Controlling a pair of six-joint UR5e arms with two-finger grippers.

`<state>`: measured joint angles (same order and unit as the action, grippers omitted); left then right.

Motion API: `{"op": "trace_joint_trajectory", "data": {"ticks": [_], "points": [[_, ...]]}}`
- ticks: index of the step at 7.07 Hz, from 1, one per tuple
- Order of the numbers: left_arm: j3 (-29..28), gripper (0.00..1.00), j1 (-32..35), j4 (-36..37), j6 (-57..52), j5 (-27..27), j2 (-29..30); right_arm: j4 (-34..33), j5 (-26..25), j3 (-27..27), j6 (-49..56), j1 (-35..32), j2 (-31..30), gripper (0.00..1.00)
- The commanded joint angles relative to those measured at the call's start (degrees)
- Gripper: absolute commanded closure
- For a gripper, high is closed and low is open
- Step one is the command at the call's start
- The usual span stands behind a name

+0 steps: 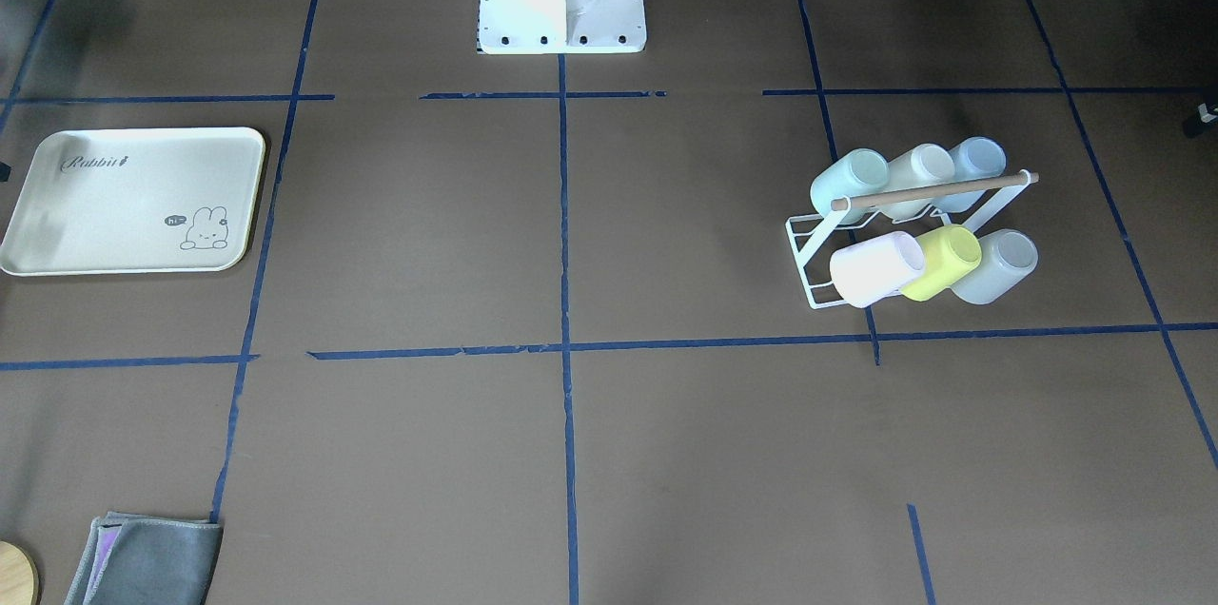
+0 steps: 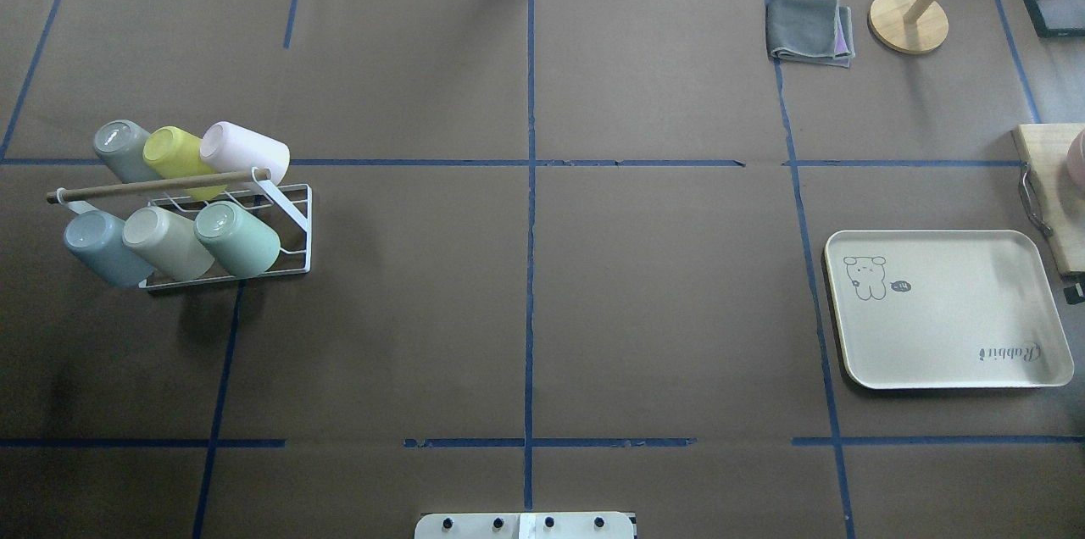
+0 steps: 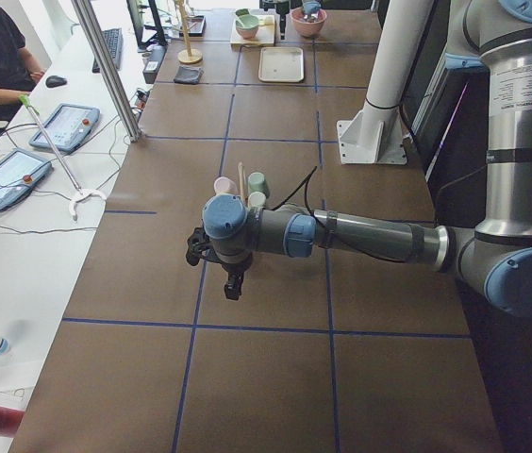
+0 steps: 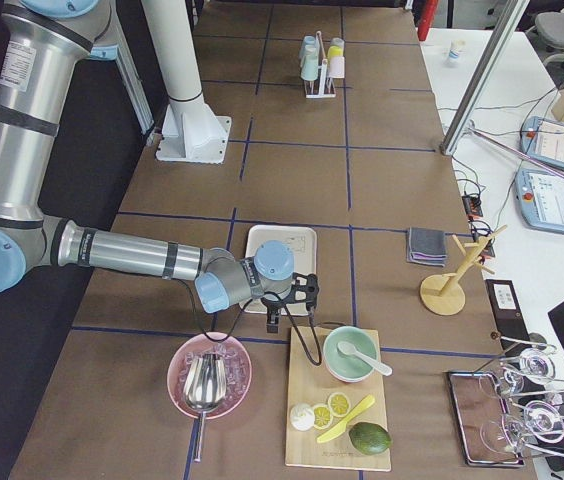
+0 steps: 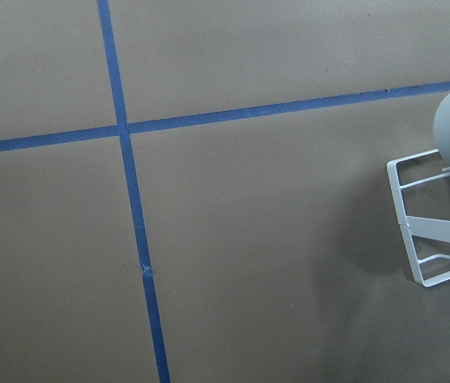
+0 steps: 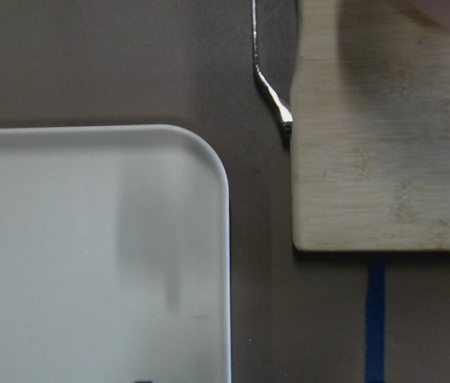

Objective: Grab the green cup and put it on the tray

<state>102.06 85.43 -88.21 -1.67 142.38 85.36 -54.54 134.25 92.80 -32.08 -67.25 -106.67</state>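
Observation:
The green cup [image 2: 237, 238] lies tilted on a white wire rack [image 2: 292, 225] at the table's left, at the rack's inner end, next to a beige cup. It also shows in the front-facing view [image 1: 850, 185] and the left side view [image 3: 258, 182]. The cream tray [image 2: 945, 310] with the bunny drawing lies bare at the right [image 1: 133, 201]. My left gripper [image 3: 234, 285] hangs over the table short of the rack; it is open. My right gripper [image 4: 272, 322] hangs over the tray's corner [image 6: 209, 159]; it is open.
The rack also holds a pink cup [image 2: 246, 153], a yellow-green cup [image 2: 174, 153] and a pale blue cup [image 2: 106, 247] under a wooden bar. A wooden board [image 2: 1051, 200] lies beside the tray. A grey cloth [image 2: 809, 29] and a wooden stand [image 2: 909, 20] sit far right.

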Motion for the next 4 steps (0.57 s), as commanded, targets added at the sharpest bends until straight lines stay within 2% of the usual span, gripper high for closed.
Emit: {"op": "trace_joint_trajectory", "data": {"ticks": [1, 3, 4], "points": [[-0.1, 0.0, 0.0, 0.0, 0.0, 0.0, 0.2, 0.2, -0.9, -0.6, -1.4, 2.6, 0.2, 0.12], [0.0, 0.0, 0.0, 0.0, 0.0, 0.1, 0.2, 0.3, -3.2, -1.0, -2.6, 3.1, 0.7, 0.15], [0.0, 0.0, 0.0, 0.0, 0.0, 0.1, 0.2, 0.5, -3.2, -1.6, -7.3, 3.4, 1.8, 0.16]]}}
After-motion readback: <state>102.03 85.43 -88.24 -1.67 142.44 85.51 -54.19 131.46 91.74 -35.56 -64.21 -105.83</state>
